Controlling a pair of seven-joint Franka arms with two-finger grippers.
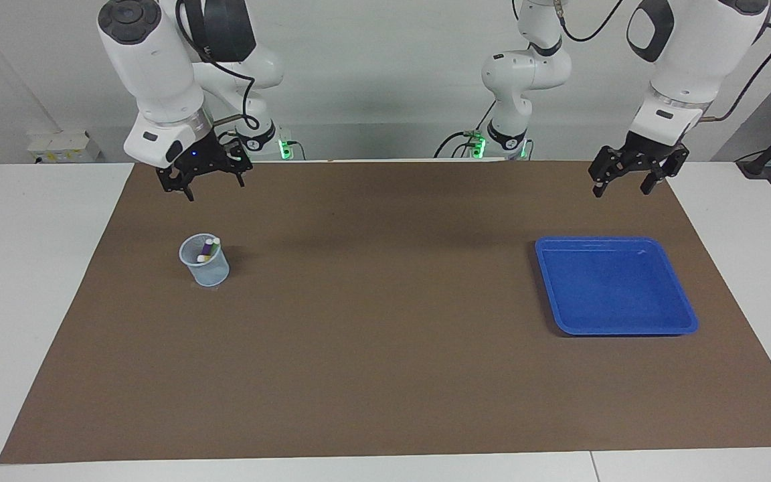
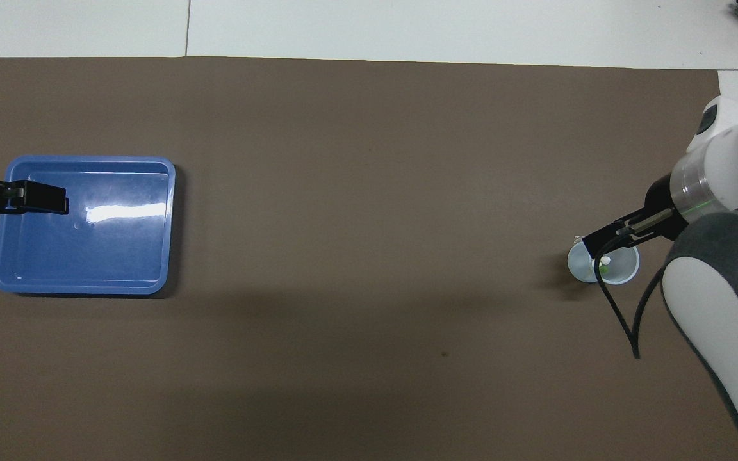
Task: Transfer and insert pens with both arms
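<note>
A pale blue plastic cup stands on the brown mat toward the right arm's end. The pens stand inside it. A purple pen with a pale end shows in the facing view. A green pen shows in the overhead view, where the right gripper covers part of the cup. My right gripper hangs open and empty, high over the mat above the cup. My left gripper hangs open and empty over the mat by the blue tray.
The blue tray holds nothing and lies toward the left arm's end. The brown mat covers most of the white table. The white bases of my two arms, with green lights, stand at the robots' edge.
</note>
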